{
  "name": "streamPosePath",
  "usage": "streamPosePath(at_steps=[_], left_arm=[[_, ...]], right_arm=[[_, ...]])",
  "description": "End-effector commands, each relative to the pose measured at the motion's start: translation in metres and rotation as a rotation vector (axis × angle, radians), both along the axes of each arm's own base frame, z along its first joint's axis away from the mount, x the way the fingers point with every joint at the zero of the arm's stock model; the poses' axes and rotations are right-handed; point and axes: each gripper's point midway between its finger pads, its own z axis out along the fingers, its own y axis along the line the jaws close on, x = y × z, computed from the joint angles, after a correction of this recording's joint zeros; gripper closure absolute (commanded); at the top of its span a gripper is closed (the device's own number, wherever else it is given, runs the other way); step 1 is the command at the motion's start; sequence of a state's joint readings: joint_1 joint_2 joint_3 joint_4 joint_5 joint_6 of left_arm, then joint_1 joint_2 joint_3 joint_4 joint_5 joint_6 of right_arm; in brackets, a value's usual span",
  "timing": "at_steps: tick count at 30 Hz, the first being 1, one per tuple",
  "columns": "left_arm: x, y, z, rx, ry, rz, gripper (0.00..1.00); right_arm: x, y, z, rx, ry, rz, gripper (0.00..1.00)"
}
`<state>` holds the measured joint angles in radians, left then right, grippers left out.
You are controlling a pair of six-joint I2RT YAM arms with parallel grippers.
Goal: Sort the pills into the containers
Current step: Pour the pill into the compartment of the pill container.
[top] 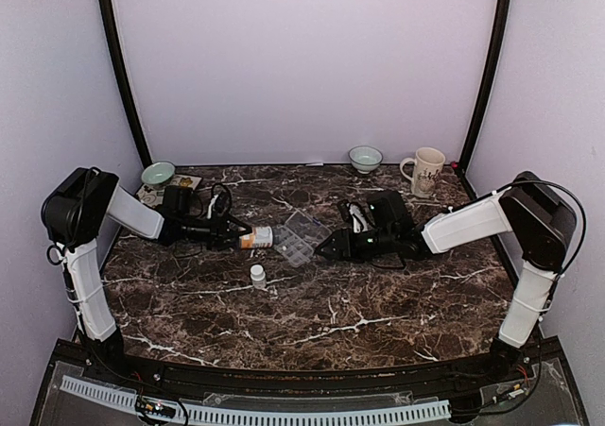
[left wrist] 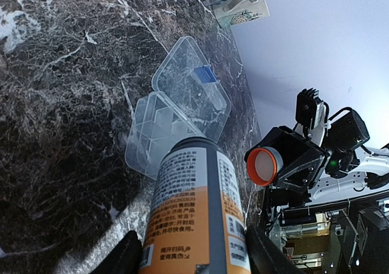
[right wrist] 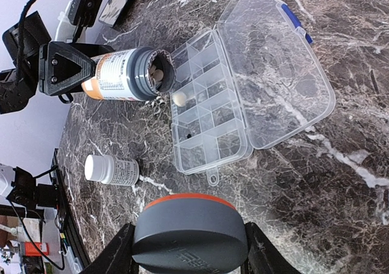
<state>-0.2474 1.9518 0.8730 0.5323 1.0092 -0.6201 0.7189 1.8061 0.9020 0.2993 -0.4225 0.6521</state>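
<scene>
My left gripper (left wrist: 194, 256) is shut on the amber bottle (left wrist: 193, 207), which lies tipped on its side with its open mouth (right wrist: 159, 73) at the edge of the clear organiser box (right wrist: 209, 113). White pills (right wrist: 157, 75) show inside the mouth. One white pill (right wrist: 179, 98) lies in a compartment of the containers next to the mouth. The box's hinged lid (right wrist: 276, 67) lies open flat. My right gripper (right wrist: 189, 250) is shut on the grey cap (right wrist: 189, 228) with an orange rim, held just off the box's other side (top: 326, 247).
A tiny white bottle (top: 257, 275) stands in front of the box. At the back are a bowl (top: 365, 158), a mug (top: 425, 171), another bowl (top: 158, 174) at the left, and a flat card (top: 184, 182) beside it.
</scene>
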Motion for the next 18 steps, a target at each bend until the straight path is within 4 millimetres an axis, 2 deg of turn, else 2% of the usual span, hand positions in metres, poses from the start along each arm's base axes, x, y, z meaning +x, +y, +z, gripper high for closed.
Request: streamPosePath(at_steps=[1, 13, 18], left_arm=[[0.0033, -0.0027, 0.0162, 0.016, -0.046, -0.004, 0.95], [0.0011, -0.0038, 0.0130, -0.009, -0.037, 0.001, 0.95], [0.0027, -0.0052, 0.0207, -0.038, -0.059, 0.001, 0.95]], right_arm=[[0.0072, 0.0055, 0.0169, 0.049, -0.042, 0.002, 0.71], [0.0067, 0.0056, 0.0171, 0.051, -0.041, 0.003, 0.71], [0.0077, 0.0056, 0.0182, 0.048, -0.043, 0.003, 0.71]])
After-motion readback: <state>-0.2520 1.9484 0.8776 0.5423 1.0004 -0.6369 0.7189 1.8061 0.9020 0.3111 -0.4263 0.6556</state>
